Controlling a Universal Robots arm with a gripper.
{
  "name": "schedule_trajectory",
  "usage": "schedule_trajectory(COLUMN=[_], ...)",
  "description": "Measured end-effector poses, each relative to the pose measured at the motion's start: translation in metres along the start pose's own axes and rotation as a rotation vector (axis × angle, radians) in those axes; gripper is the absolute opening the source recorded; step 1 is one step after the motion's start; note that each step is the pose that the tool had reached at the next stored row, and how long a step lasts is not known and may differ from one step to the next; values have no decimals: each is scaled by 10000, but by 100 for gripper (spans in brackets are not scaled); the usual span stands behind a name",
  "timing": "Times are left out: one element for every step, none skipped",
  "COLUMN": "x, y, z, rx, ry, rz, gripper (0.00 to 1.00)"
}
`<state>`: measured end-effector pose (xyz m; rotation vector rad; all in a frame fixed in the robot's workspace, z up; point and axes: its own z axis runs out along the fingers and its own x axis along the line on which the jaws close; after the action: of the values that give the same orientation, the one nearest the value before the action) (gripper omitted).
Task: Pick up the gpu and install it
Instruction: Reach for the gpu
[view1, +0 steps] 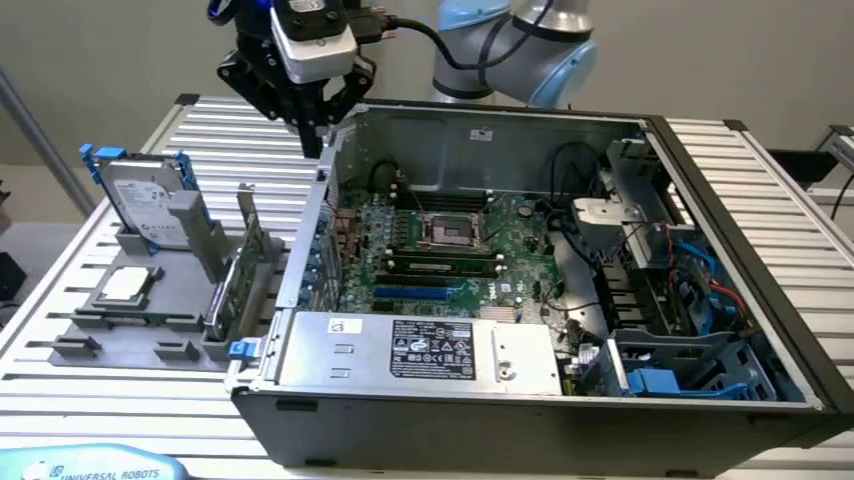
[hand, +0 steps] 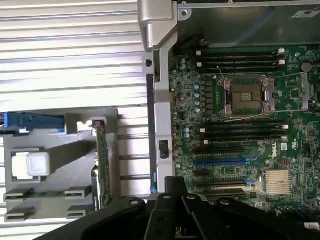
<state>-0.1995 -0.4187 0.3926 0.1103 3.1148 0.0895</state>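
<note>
Since gripper (view1: 311, 135) hangs well apart from gpu (view1: 227, 290), jaws narrow & empty, best open first. Grip gpu top edge squarely.

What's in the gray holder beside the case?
The gpu on edge, a hard drive upright, a CPU chip flat. The holder hides both standing parts' lower edges.
</note>
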Motion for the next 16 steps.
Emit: schedule_trajectory(x=[44,88,132,178,220,265,310,355,399,444,488,533,577,622,666,712], y=[-17,-34,-51,-70,-87,-105,-121,-137,-152,-166,-178,-190,-201,-212,-221,-230], z=[-2,-4,-5,-7,-10,-11,-12,-13,-13,-13,-13,-12,-11,-9,-8,-6], rx=[0,0,-1,-2,-1,-1,0,0,1,1,2,4,6,7,10,15], ry=[-4,-8,-12,-15,-17,-18,-18,-18,-18,-19,-19,-18,-18,-19,-19,-19], rz=[1,0,0,-1,-1,-1,0,0,0,-1,-2,-1,0,-1,0,-2], gripper=[11,11,11,11,11,11,11,11,11,11,11,11,11,11,11,11])
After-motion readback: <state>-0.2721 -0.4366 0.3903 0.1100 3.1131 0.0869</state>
